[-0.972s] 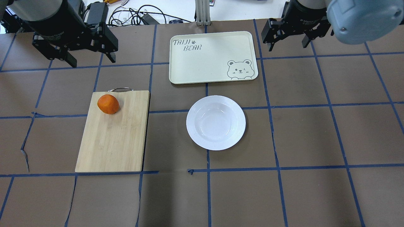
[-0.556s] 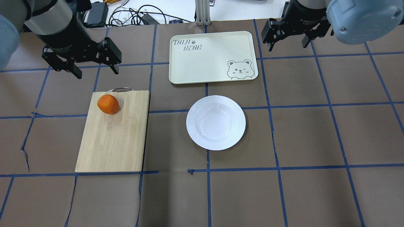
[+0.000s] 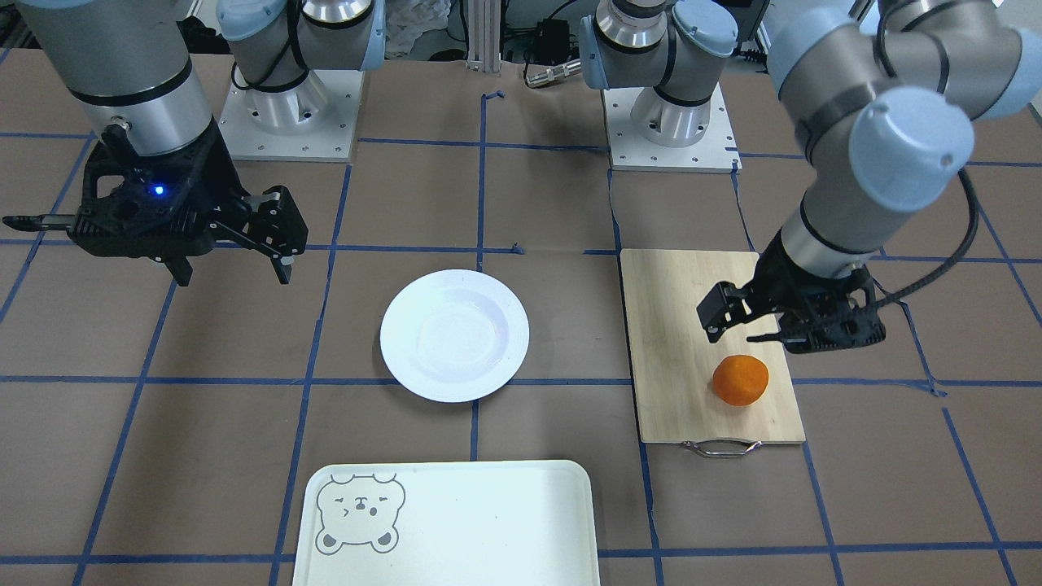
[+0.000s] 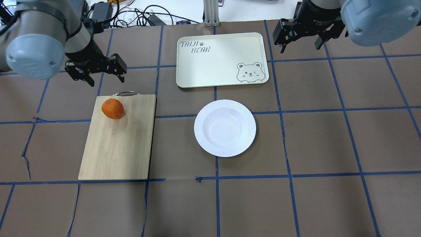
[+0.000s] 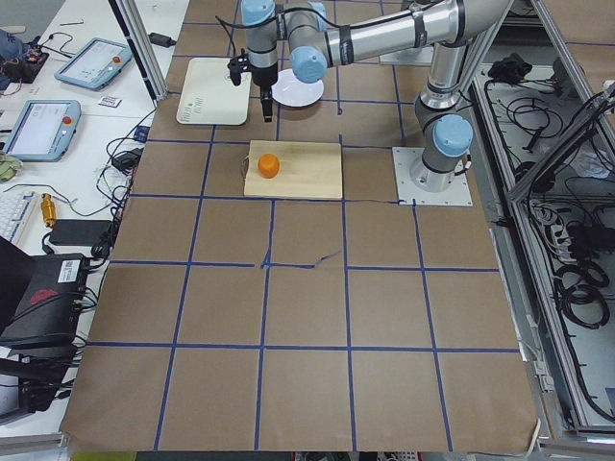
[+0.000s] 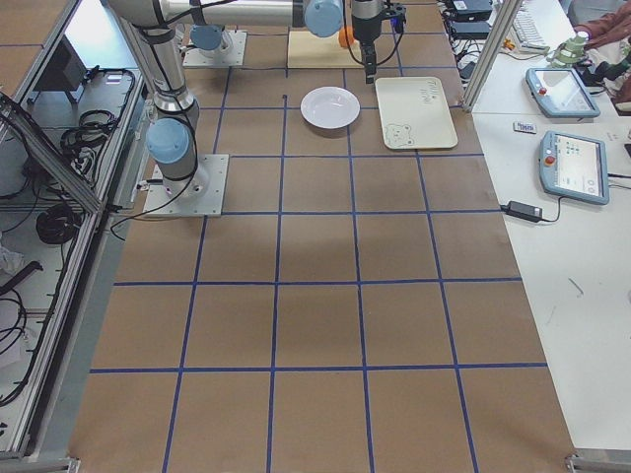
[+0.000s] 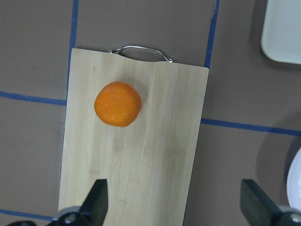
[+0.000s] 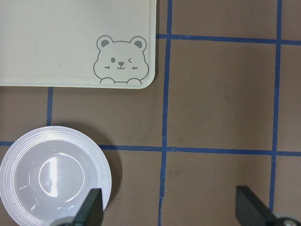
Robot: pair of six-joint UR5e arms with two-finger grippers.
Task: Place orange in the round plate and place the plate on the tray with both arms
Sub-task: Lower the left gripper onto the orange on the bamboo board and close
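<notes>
Hovering raised near the handle end of the cutting board (image 4: pixel 118 144), left gripper (image 4: pixel 106 80) has its fingers spread wide and grips nothing. Orange (image 4: pixel 112 108) sits on the board, close to the metal handle (image 4: pixel 126 93) and toward the board's outer long edge. It touches only the wood and is apart from the gripper. In the left wrist view the orange lies ahead of the two fingertips. One fingertip is over the board, the other over the brown table (image 4: pixel 329 141) cover beside it.

Right gripper (image 4: pixel 300 47) hangs in the air just off the tray's far right corner, fingers also wide apart and holding nothing. Its wrist view looks down on the tray's bear corner and part of the plate.

Round plate (image 4: pixel 225 128) lies flat on the table, near the middle and right way up. It is just in front of the tray on the robot's side, with a narrow gap between them and no contact. The plate is well apart from the board, with bare table between.

Tray (image 4: pixel 217 62) lies flat past the plate, long side across the table. Its bear-face drawing (image 4: pixel 249 72) is in the corner nearest the plate and the right arm.

Blue tape lines (image 4: pixel 217 197) form a grid over the cover.
</notes>
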